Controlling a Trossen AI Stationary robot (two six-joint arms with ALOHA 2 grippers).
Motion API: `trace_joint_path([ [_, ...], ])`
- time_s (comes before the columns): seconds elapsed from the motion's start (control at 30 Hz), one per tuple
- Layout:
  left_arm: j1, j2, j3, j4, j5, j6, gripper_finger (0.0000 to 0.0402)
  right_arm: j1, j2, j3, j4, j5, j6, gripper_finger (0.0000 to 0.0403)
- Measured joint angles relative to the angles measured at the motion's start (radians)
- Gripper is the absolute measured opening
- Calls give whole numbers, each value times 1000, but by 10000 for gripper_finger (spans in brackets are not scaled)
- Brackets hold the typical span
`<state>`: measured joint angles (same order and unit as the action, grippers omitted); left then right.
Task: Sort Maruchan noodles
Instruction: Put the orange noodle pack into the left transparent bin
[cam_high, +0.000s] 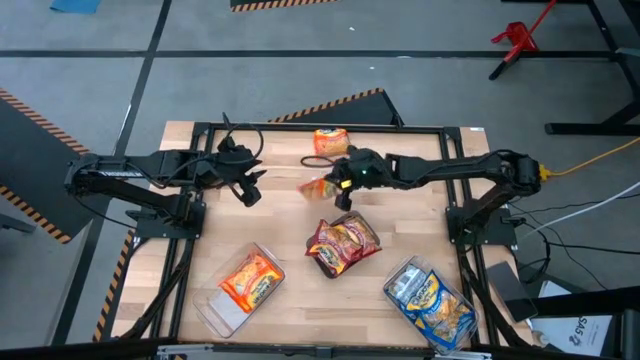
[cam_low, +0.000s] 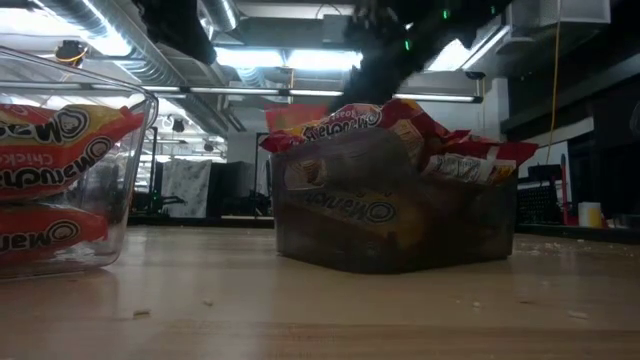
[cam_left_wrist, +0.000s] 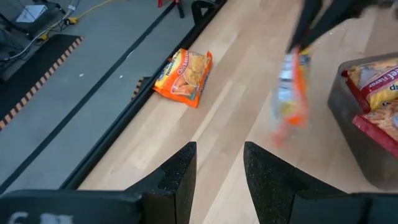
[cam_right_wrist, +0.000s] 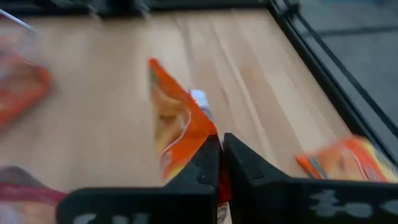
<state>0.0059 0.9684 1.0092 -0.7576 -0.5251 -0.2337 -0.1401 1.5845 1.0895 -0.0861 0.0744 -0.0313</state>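
The right gripper (cam_right_wrist: 221, 155) is clamped on one edge of an orange Maruchan packet (cam_right_wrist: 177, 127), which hangs off the counter (cam_high: 280, 225) a little toward twelve o'clock from the middle. The jaws are pressed tight together, with only a thin margin of wrapper between them. The packet dangles edge-on and looks smeared in both wrist views, so it is probably swinging.

That narrow pinch is the main risk. Crinkly film held by one seam can slide out if the arm turns or stops sharply, and the packet would then land on bare wood, or on the dark-red packets (cam_high: 343, 243) heaped in the middle tray (cam_low: 400, 235) at six o'clock from the gripper, the wrong colour group.

The orange tray (cam_high: 225, 305), with its orange packets (cam_high: 250, 280), sits at about seven o'clock on the counter, well away from the carried packet. By my reading the carry must cross toward the left arm's side. The left gripper (cam_high: 248, 190) hovers at about nine o'clock, jaws open and empty, and the two arms could foul each other if the right reaches across. A swinging packet may also catch the tray rim and flop outside.

One more orange packet (cam_high: 330, 140) lies at twelve o'clock near the far edge. The blue-and-white packets (cam_high: 432, 298) rest in a tray at five o'clock.
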Motion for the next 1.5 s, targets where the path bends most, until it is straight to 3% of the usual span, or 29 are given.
trace_joint_path([
  [0.53,0,0,0,-46,-12,0,127,235,53,279,24,27,-53,0],
  [0.97,0,-67,0,-160,-8,-40,127,403,402,696,31,-117,-108,0],
  [1.5,0,-213,0,-201,-5,-170,127,436,819,1187,67,-383,-96,0],
])
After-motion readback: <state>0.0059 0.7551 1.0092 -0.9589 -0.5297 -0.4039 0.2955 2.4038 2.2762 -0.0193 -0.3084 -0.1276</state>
